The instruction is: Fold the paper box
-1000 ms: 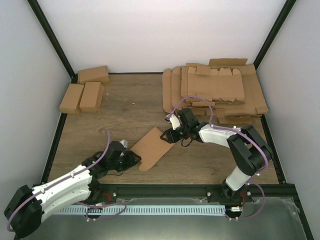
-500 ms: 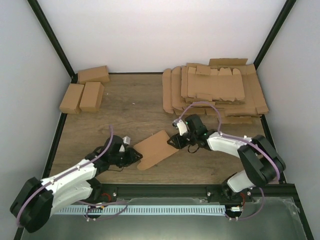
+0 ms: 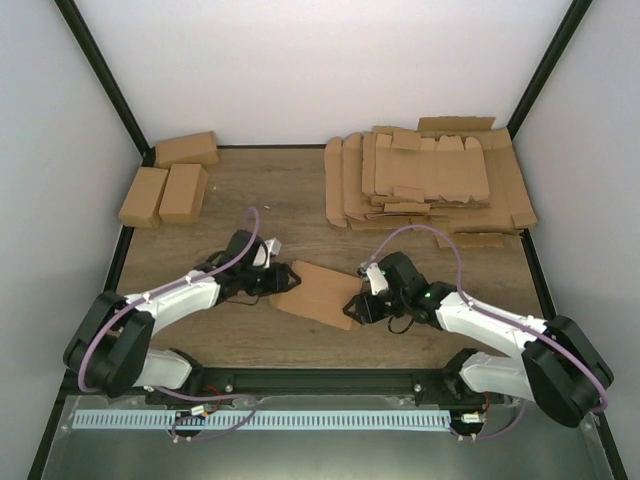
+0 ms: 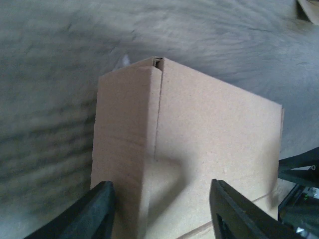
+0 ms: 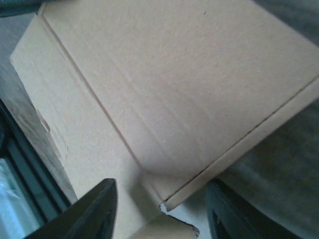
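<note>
- The left hand (image 3: 283, 279) lies low at the left end of the paper box (image 3: 322, 292), its fingers (image 4: 97, 211) parted to a middling width. The left wrist view shows the cardboard running under and past both of them, so nothing is pinched.
- The right hand (image 3: 355, 305) is at the box's opposite, nearer end, likewise part open. The box's near corner lies in the gap between its fingers (image 5: 94, 209).
- The paper box lies flat and askew on the counter (image 3: 250, 225), in the middle towards the front, between the two hands.
- Three folded cartons (image 3: 183, 192) sit in the far left corner.
- A stack of flat blanks (image 3: 430, 180) fills the far right. Both groups are well apart from the box.
- The right arm's looping purple cable (image 3: 420, 232) rises just in front of the stack.
- From above, each hand covers the end of the box it meets, so contact there cannot be told.
- Only the left wrist view shows a lengthwise crease, with a narrow panel to its left lying at a different angle. It also shows a small gap at the far corner and the right hand's dark tip at the picture's right edge.
- Only the right wrist view shows a long crease across the box, a notch at its near corner and a dark rail (image 5: 20, 154) along the left.
</note>
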Robot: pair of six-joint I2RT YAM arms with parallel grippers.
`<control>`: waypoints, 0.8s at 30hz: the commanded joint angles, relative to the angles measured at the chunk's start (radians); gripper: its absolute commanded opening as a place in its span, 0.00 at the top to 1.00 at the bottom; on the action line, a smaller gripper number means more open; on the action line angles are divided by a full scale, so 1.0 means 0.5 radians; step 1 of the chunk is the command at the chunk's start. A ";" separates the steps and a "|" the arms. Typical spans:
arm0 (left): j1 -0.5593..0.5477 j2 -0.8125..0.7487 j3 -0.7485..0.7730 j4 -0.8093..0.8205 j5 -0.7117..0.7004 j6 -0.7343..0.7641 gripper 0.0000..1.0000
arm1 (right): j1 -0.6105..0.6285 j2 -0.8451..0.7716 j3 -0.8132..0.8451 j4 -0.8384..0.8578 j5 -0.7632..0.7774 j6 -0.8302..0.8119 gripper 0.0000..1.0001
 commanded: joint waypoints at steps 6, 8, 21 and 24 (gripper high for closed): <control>0.004 0.037 0.158 0.137 -0.197 0.091 0.23 | 0.082 -0.187 0.162 -0.286 0.358 0.179 0.20; 0.004 -0.080 0.111 0.135 -0.261 0.064 0.17 | 0.039 -0.182 0.221 -0.286 0.390 0.156 0.19; 0.004 -0.591 -0.218 -0.115 -0.135 -0.089 0.13 | -0.268 0.500 0.700 -0.034 0.009 -0.264 0.25; 0.003 -0.667 -0.280 -0.149 -0.085 -0.145 0.13 | -0.281 0.701 0.761 0.042 -0.095 -0.280 0.31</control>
